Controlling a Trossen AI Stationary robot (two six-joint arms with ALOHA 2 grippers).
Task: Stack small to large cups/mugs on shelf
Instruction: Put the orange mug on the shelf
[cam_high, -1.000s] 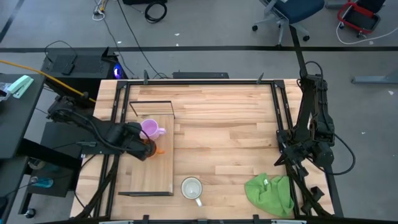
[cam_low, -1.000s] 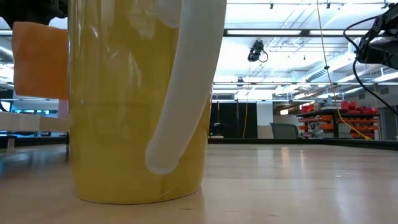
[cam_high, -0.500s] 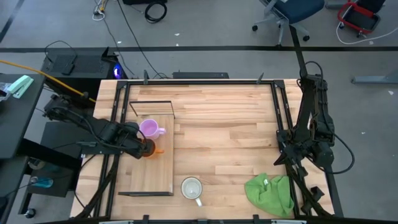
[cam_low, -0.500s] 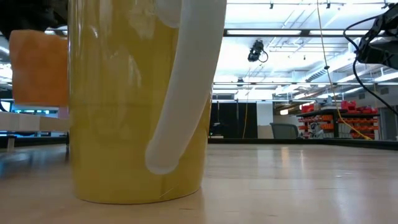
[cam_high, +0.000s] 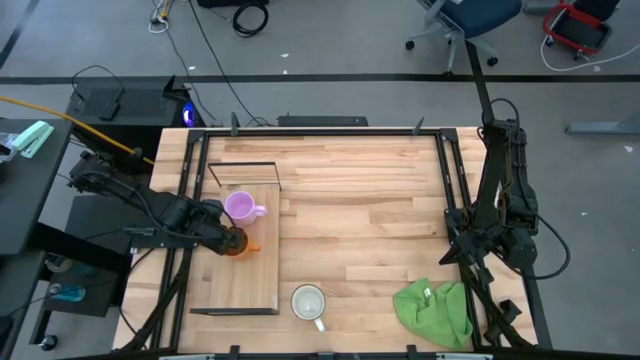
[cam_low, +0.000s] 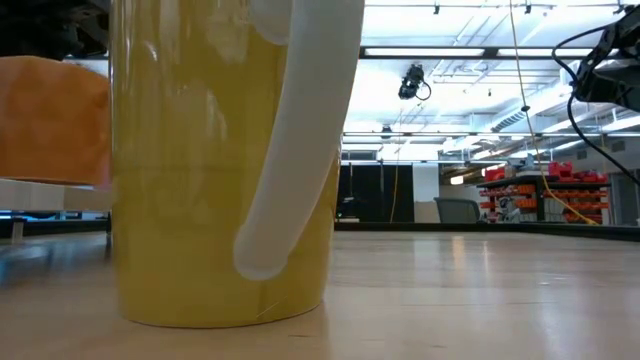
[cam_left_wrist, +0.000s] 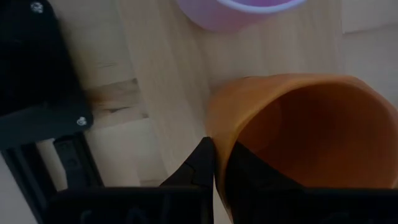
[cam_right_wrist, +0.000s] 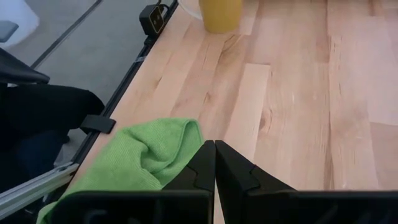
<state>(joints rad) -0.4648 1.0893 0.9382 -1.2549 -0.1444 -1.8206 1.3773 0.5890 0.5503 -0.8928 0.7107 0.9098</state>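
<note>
While the left gripper (cam_high: 226, 240) has kept its hold on the orange mug (cam_high: 238, 243), it has come down a little toward the shelf since a second ago, and in the low view the orange mug (cam_low: 52, 120) has sunk lower at the left edge of the picture. In the left wrist view the two dark fingers (cam_left_wrist: 202, 163) are closed on the wall of the orange mug (cam_left_wrist: 298, 137), one outside and one inside the rim. The mug is open toward the camera and its inside looks empty.

The light purple mug (cam_high: 240, 208) has not moved: it stands upright on the shelf just behind the orange one, with its handle pointing toward the middle of the table. I cannot tell if the two mugs touch. The white mug (cam_high: 308, 301) has also stayed in place, on the butcher-block tabletop (cam_high: 370, 220) just beside the near end of the shelf; nothing shows inside it. In the low view its outside looks yellow, with a white handle (cam_low: 300, 140).

The right gripper (cam_right_wrist: 214, 163) waits with its fingers closed together, over the right side of the table, close to the green cloth (cam_high: 435, 310).

No label or writing can be read on the mugs.
</note>
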